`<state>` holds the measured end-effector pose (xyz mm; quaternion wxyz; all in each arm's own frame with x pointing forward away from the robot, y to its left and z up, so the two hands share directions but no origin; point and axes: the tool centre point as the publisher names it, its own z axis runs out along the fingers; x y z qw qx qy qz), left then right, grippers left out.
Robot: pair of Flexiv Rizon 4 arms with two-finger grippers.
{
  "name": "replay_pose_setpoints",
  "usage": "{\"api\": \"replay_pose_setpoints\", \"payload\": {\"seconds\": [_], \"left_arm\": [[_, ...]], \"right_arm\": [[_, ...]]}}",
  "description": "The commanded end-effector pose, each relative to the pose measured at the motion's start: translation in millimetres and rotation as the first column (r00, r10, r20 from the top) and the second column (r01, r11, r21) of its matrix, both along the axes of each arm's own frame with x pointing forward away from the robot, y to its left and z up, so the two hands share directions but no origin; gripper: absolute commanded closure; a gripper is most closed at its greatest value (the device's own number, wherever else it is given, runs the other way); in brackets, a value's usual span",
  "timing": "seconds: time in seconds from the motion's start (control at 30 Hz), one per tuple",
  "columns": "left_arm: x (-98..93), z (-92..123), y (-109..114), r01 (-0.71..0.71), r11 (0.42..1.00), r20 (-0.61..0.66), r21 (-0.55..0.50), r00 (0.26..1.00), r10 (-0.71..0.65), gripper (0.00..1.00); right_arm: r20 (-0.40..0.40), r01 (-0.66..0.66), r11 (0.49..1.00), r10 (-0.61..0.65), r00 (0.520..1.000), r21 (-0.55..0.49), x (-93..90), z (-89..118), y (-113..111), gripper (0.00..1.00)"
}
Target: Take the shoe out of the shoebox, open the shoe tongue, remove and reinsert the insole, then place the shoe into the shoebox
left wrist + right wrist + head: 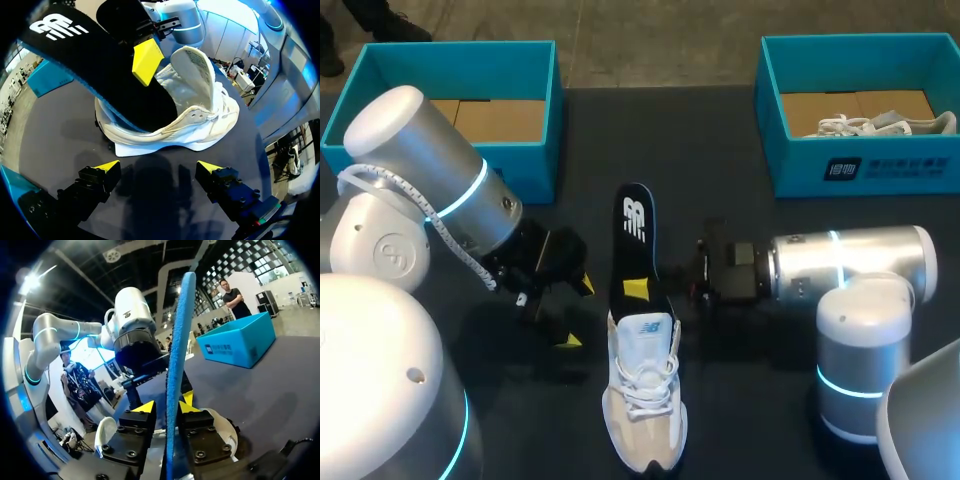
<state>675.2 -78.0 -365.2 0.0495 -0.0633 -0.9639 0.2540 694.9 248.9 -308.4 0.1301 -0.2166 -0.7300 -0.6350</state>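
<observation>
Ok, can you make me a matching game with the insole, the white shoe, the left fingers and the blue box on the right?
Things:
1. insole
2. white shoe
3. left fingers
4. blue box on the right

Places or states:
A. open, holding nothing
B. pinched between the right fingers
C. has another shoe inside
D. sitting on the table

Pairs: 1-B, 2-D, 3-A, 4-C

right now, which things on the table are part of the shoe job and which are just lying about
In the job: white shoe, black insole, left shoebox (likely).
Lying about: right shoebox, spare shoe inside it.
</observation>
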Motion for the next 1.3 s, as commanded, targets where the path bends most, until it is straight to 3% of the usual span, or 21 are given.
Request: {"api": "replay_pose_setpoints", "payload": {"seconds": [0.03,0.1,0.13,1.3], "left_arm": [[-1.0,-1,0,-0.002,1.0,0.002,0.002,1.0,0.002,0.0],[-1.0,-1,0,-0.002,1.0,0.002,0.002,1.0,0.002,0.0],[-1.0,-1,0,-0.002,1.0,0.002,0.002,1.0,0.002,0.0],[-1.0,-1,0,-0.002,1.0,0.002,0.002,1.0,0.002,0.0]], "right_arm": [[0.003,0.022,1.0,-0.022,1.0,0.015,-1.1,1,1,0.82],[0.003,0.024,1.0,-0.024,1.0,0.017,-0.9,1,0,0.97],[0.002,0.026,1.0,-0.026,1.0,0.017,-0.8,1,0,1.0],[-0.179,0.033,0.999,-0.033,0.983,-0.006,-9.1,-32,-7,1.0]]}}
